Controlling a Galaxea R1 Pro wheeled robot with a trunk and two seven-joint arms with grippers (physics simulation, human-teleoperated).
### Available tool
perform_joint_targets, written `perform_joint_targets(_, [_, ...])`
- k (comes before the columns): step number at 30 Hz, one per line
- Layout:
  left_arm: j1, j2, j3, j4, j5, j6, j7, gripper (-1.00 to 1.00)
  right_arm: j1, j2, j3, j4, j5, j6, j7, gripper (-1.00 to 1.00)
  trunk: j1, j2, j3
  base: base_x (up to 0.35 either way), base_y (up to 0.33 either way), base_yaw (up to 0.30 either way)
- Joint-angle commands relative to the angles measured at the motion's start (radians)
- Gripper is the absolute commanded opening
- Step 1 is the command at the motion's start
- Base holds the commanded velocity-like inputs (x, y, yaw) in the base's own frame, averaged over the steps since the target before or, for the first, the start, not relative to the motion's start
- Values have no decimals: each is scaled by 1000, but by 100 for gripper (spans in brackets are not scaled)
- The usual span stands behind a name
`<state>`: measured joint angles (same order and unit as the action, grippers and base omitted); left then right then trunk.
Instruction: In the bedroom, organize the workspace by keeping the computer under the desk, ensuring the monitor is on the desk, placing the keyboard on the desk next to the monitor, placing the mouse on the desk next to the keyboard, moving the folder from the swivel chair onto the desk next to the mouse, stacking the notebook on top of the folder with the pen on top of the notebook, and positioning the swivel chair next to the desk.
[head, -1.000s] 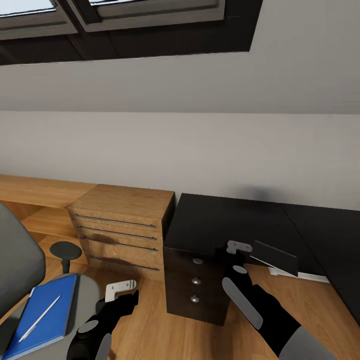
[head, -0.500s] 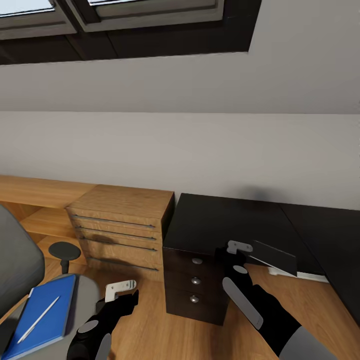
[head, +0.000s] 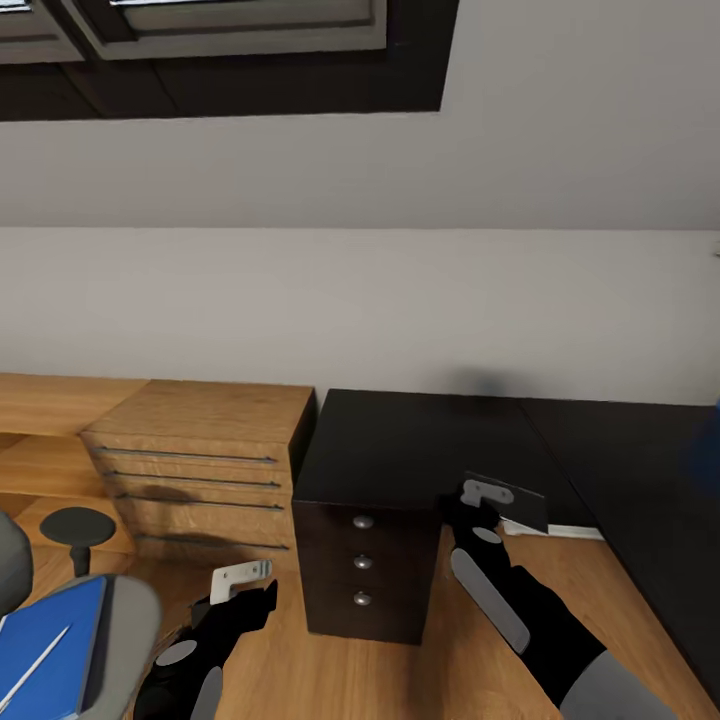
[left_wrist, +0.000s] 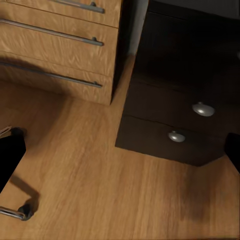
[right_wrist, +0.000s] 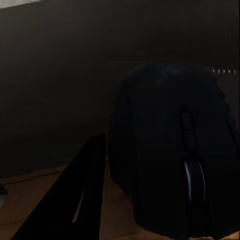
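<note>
Centrally, low in the head view, the black counter (head: 420, 440) stands with its three-drawer unit (head: 362, 560) beside the light wooden drawers (head: 195, 465). At lower left, the swivel chair (head: 120, 620) carries the blue folder (head: 50, 665), the pen (head: 32, 668) lying on it. Right of centre, the right gripper (head: 487, 494) pinches the mouse (right_wrist: 172, 150). Whether the left gripper (head: 240, 578), at bottom, is spread, I cannot tell.
</note>
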<state>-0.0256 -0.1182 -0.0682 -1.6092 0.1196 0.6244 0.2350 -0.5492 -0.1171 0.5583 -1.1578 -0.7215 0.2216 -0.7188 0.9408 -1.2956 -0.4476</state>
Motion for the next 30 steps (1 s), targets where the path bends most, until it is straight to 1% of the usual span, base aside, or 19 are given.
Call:
perform_joint_targets(1, [-1, 0, -1, -1, 11, 4, 9, 100, -1, -1, -2, 3, -4, 4, -4, -100, 0, -1, -1, 0, 0, -254])
perform_joint_targets(8, [-1, 0, -1, -1, 11, 5, 9, 100, -1, -2, -41, 14, -4, 5, -4, -100, 0, -1, 3, 0, 0, -254])
perform_joint_targets(9, [-1, 0, -1, -1, 11, 5, 9, 100, -1, -2, -75, 27, -4, 5, -4, -100, 0, -1, 4, 0, 0, -255])
perform_joint_targets(11, [-1, 0, -1, -1, 11, 6, 9, 100, -1, -2, -94, 33, -4, 5, -4, -100, 0, -1, 5, 0, 0, -255])
perform_joint_targets(13, [-1, 0, -1, -1, 11, 6, 9, 100, -1, -2, -103, 39, -4, 5, -4, -100, 0, -1, 6, 0, 0, -255])
perform_joint_targets(15, [-1, 0, -1, 0, 11, 6, 9, 100, -1, -3, -124, 46, -4, 4, -3, -100, 0, -1, 7, 0, 0, -255])
perform_joint_targets(16, [-1, 0, -2, 2, 10, 5, 9, 100, -1, -3, -145, 53, -4, 4, -2, -100, 0, -1, 7, 0, 0, -256])
perform_joint_targets(20, [-1, 0, -2, 2, 9, 5, 9, 100, -1, -3, -160, 63, -4, 4, -2, -100, 0, -1, 9, 0, 0, -256])
perform_joint_targets(30, [-1, 0, -2, 3, 9, 5, 9, 100, -1, -3, -164, 69, -4, 4, -3, -100, 0, -1, 14, 0, 0, -256])
